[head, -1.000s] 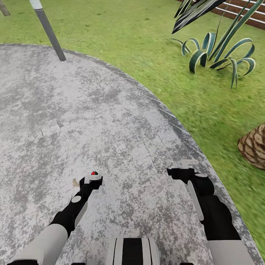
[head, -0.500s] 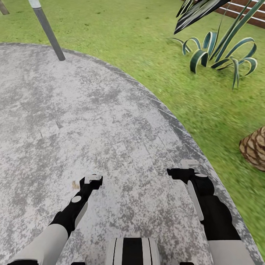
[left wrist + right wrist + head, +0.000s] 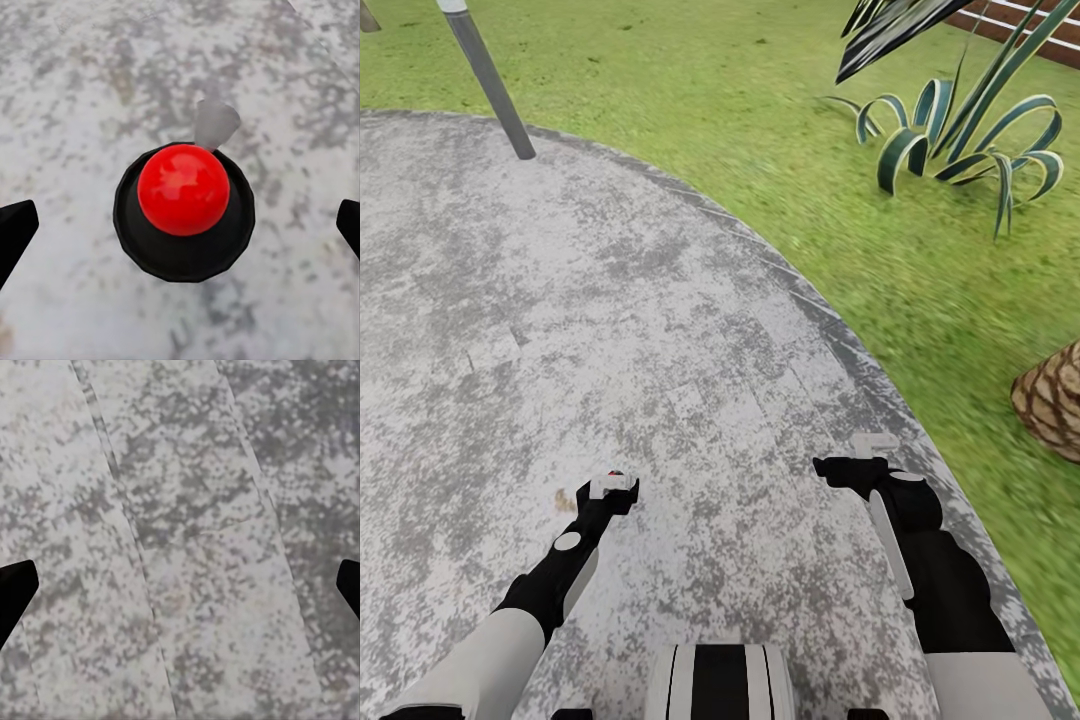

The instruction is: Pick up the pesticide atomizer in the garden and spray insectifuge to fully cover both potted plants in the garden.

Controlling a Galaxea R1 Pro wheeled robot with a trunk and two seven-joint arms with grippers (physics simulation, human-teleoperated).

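Observation:
The potted plants are out of view. I stand on a pale speckled stone slab [image 3: 610, 300] in the garden, with green lawn [image 3: 760, 120] beyond its curved edge. My left gripper [image 3: 612, 487] hangs low over the slab and is open. In the left wrist view, the pesticide atomizer, a red ball on a round black base [image 3: 184, 191], sits between its spread fingertips [image 3: 16, 232]. My right gripper [image 3: 872, 445] is open near the slab's right edge, and the right wrist view has bare stone [image 3: 180, 547] between its fingertips [image 3: 15, 592].
A slanted grey pole [image 3: 488, 80] stands at the slab's far left edge. On the lawn to the right grow a long-leaved striped plant [image 3: 960, 150] and a scaly brown palm trunk base [image 3: 1052, 398]. A brown slatted fence [image 3: 1020, 25] runs along the far right.
The whole view has drifted slightly, with the plants sliding right. Both arms hold the same pose. The red ball by the left gripper showed a second ago, then was hidden, and now peeks out.

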